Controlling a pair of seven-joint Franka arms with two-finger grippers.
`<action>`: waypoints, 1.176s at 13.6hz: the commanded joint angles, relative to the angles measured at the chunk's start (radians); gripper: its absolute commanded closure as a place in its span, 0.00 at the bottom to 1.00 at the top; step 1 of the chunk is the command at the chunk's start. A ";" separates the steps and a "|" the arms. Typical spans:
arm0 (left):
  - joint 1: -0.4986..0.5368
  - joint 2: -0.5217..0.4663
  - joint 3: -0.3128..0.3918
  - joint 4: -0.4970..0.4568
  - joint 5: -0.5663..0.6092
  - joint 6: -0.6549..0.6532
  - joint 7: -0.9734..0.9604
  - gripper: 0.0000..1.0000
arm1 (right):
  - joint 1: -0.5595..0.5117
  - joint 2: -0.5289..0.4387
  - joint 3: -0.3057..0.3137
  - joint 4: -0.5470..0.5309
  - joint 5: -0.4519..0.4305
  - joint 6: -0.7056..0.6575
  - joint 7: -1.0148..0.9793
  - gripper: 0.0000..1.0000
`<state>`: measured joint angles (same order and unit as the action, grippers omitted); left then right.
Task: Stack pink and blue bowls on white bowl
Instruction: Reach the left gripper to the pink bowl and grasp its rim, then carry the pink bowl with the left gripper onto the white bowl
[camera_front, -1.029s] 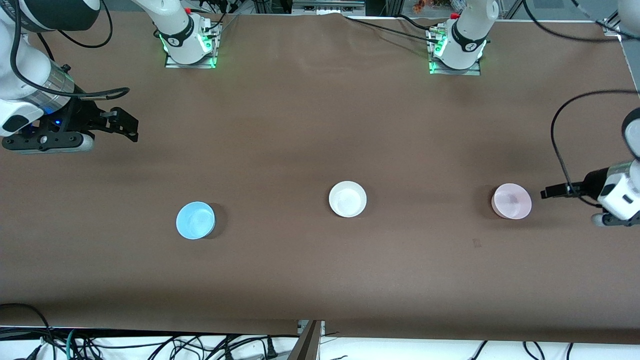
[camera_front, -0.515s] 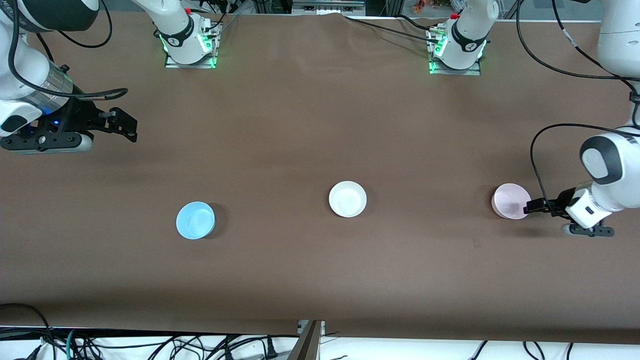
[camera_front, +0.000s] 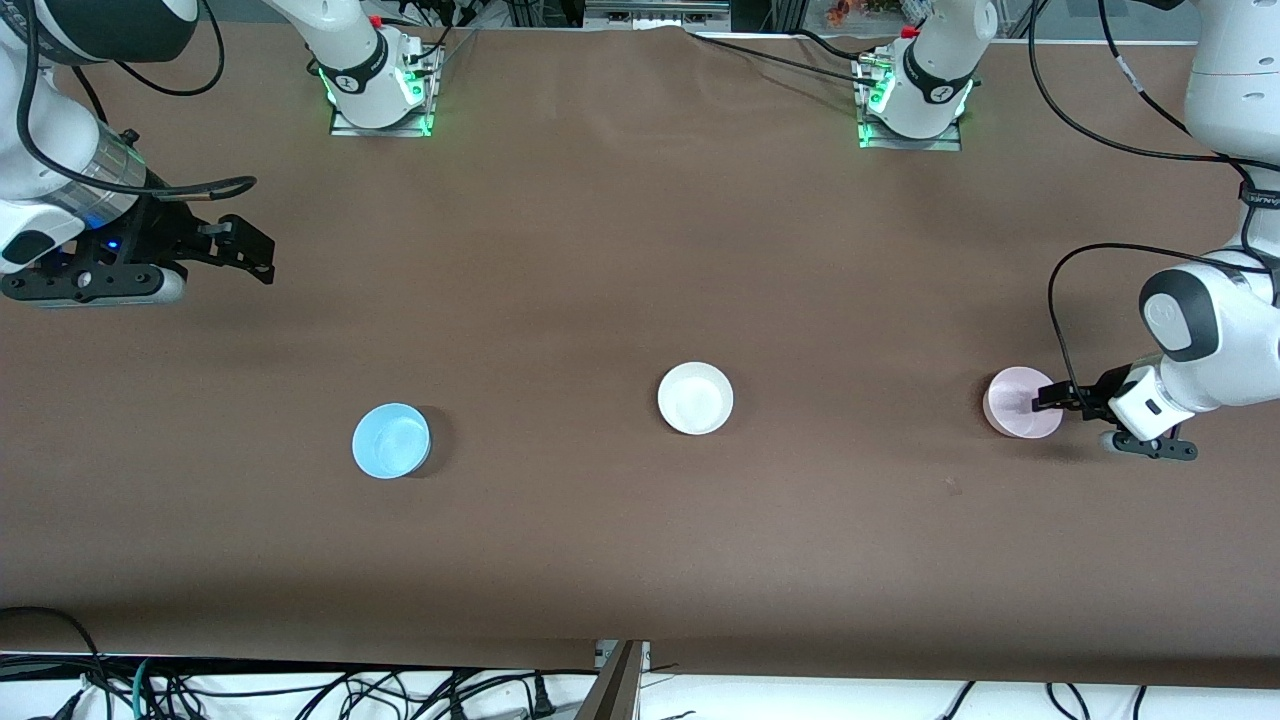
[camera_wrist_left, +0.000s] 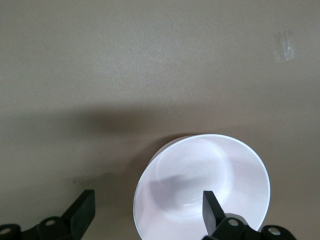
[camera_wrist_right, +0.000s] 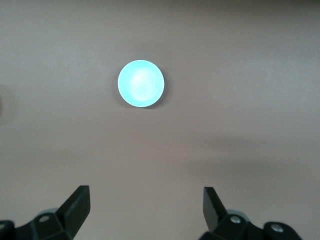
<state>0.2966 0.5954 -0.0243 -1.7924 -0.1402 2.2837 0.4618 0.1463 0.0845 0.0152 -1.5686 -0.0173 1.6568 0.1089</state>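
The pale pink bowl (camera_front: 1015, 405) stands toward the left arm's end of the table. My left gripper (camera_front: 1042, 400) is open and straddles its rim. In the left wrist view one finger (camera_wrist_left: 214, 211) is inside the pink bowl (camera_wrist_left: 200, 185) and the other stands outside over the table; neither touches the rim. The white bowl (camera_front: 695, 398) sits mid-table and holds nothing. The blue bowl (camera_front: 390, 440) lies toward the right arm's end, a little nearer the camera. My right gripper (camera_front: 255, 250) waits open and empty above the table, with the blue bowl (camera_wrist_right: 141, 83) well ahead of it.
A brown cover (camera_front: 600, 250) spreads over the whole table. A small piece of tape (camera_front: 953, 486) lies near the pink bowl, nearer the camera. The arm bases (camera_front: 380, 90) stand along the back edge. Cables (camera_front: 300, 690) hang along the front edge.
My left arm has swung in toward the pink bowl, bringing its open gripper down over the bowl's rim. The bowls and the right arm have not moved.
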 joint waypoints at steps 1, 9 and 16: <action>-0.001 -0.026 0.006 -0.055 -0.027 0.042 0.064 0.29 | -0.004 -0.020 0.002 -0.016 -0.004 -0.002 0.008 0.00; -0.007 -0.036 0.010 -0.033 -0.030 -0.012 0.155 1.00 | -0.010 -0.008 0.002 -0.007 -0.007 0.059 0.008 0.00; -0.201 -0.083 -0.089 0.119 -0.093 -0.262 -0.303 1.00 | -0.010 -0.006 0.003 -0.008 -0.021 0.104 0.006 0.00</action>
<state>0.1600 0.5266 -0.0773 -1.6883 -0.2192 2.0484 0.3246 0.1439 0.0852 0.0111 -1.5687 -0.0189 1.7551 0.1089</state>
